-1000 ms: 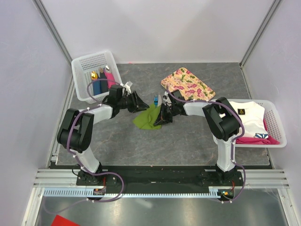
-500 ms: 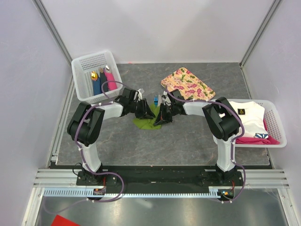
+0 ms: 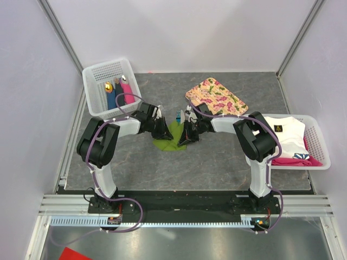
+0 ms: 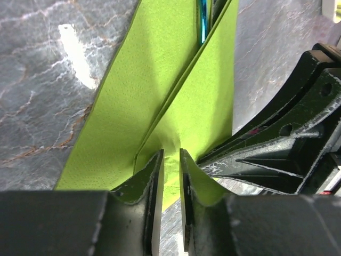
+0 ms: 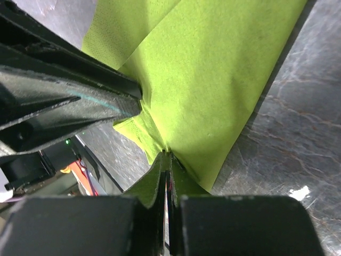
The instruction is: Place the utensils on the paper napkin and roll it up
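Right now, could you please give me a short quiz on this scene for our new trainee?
1. True or false: the right claw is shut on the paper napkin.
2. Where does the floral tray lie? A in the right claw; B beyond the napkin, apart from it; C under the napkin.
3. Fill in: the utensil showing in the napkin's fold is coloured ___.
Key: 1 true; 2 B; 3 blue.

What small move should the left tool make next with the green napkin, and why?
Probably close the left tool fully: its fingers straddle a raised fold of the paper napkin with a narrow gap between them, while the right tool is shut on it.
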Robot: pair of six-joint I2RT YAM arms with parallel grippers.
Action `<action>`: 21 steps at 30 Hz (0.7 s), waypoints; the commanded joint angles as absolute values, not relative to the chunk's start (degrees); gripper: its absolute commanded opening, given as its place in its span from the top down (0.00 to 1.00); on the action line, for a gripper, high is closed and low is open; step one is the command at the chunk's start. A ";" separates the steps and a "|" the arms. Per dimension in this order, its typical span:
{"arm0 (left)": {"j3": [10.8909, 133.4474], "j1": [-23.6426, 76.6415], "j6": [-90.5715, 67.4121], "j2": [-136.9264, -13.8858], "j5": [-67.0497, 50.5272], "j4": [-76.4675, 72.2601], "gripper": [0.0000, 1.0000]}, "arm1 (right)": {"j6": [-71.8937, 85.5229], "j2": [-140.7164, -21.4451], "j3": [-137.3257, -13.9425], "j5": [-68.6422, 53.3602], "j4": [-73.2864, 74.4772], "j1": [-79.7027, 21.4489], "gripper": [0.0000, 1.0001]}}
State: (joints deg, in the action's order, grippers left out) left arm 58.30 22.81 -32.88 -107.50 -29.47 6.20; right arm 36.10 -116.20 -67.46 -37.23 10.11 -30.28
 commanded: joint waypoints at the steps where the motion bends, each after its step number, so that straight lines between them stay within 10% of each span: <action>1: 57.22 22.68 -30.06 -106.70 -27.69 6.86 0.80 | 31.73 -114.71 -69.16 -36.82 13.89 -30.94 0.92; 21: 55.90 22.76 -30.15 -106.52 -28.21 5.54 0.91 | 28.83 -116.89 -80.51 -23.30 14.94 -31.02 0.94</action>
State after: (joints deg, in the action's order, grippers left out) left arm 57.06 22.79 -32.42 -107.50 -29.54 5.61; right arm 31.35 -115.37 -77.76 -27.46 14.41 -30.70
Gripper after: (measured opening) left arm 0.091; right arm 0.074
